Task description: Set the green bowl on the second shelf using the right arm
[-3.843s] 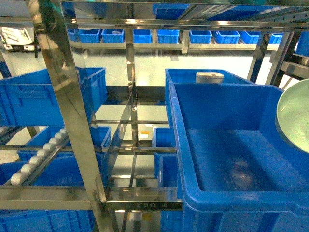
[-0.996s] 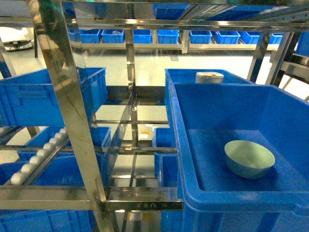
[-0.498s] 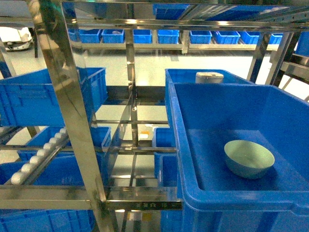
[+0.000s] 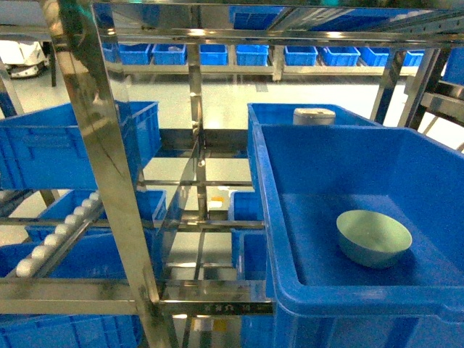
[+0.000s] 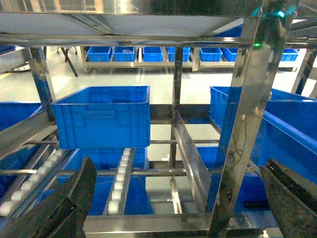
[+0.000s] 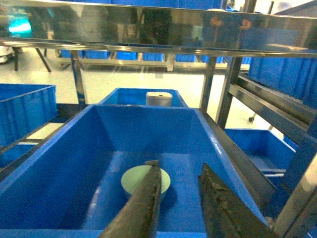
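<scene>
The pale green bowl (image 4: pixel 374 238) stands upright on the floor of a large blue crate (image 4: pixel 341 159) on the steel shelf, right of the middle. In the right wrist view the bowl (image 6: pixel 136 179) lies just beyond my right gripper (image 6: pixel 178 166), partly behind its left finger (image 6: pixel 148 198). This gripper is open with nothing between its fingers, and sits back over the crate's near rim (image 6: pixel 74 233), apart from the bowl. My left gripper (image 5: pixel 178 168) is open wide in front of the rack's left bay. Neither gripper shows in the head view.
A white-grey lidded container (image 4: pixel 314 115) sits in the blue crate behind. A slanted steel post (image 4: pixel 101 167) and crossbars frame the rack. More blue crates (image 4: pixel 43 152) and a white roller track (image 4: pixel 58 235) fill the left bays. A steel shelf beam (image 6: pixel 158 29) runs overhead.
3.8 s ago the bowl was raised at the head view's right edge; since one second ago it lies inside the crate and has stayed still. Nothing else in the rack moved.
</scene>
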Motion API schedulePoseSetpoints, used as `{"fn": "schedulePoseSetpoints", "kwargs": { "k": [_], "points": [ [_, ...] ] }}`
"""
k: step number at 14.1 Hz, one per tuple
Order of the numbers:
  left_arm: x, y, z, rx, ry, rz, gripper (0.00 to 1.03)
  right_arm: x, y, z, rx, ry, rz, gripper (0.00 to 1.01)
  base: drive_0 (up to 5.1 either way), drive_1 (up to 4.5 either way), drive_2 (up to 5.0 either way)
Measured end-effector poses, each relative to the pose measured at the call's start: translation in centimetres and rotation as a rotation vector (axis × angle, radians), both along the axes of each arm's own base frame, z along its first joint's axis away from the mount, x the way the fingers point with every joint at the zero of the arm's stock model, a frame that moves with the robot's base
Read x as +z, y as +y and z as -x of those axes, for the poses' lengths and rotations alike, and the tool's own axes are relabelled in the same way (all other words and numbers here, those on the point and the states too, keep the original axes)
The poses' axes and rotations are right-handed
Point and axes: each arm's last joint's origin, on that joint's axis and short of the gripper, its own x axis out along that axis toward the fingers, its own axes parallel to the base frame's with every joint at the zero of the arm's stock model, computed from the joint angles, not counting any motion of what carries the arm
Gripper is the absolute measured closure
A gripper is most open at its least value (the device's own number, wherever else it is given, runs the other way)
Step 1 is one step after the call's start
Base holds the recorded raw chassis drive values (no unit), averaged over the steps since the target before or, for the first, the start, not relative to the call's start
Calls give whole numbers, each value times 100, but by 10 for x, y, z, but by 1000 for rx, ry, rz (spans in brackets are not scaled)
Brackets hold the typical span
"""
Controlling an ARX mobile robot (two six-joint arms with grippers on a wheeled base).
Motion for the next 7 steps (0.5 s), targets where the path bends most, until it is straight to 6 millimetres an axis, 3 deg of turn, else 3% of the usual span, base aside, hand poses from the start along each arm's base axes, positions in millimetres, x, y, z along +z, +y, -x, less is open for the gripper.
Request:
{"fn": "schedulePoseSetpoints", "kwargs": {
  "k": [2, 3, 7],
  "points": [
    [0, 0, 0, 0, -1, 0, 5, -1, 1, 1, 7, -7, 0, 88, 0, 0, 0],
    [0, 0, 0, 0, 0, 0, 5, -5, 1, 2, 7, -8, 2, 100, 0, 0, 0],
    [0, 0, 0, 0, 0, 0, 5, -20, 1, 13, 6, 35, -3, 99, 0, 0, 0]
  ]
}}
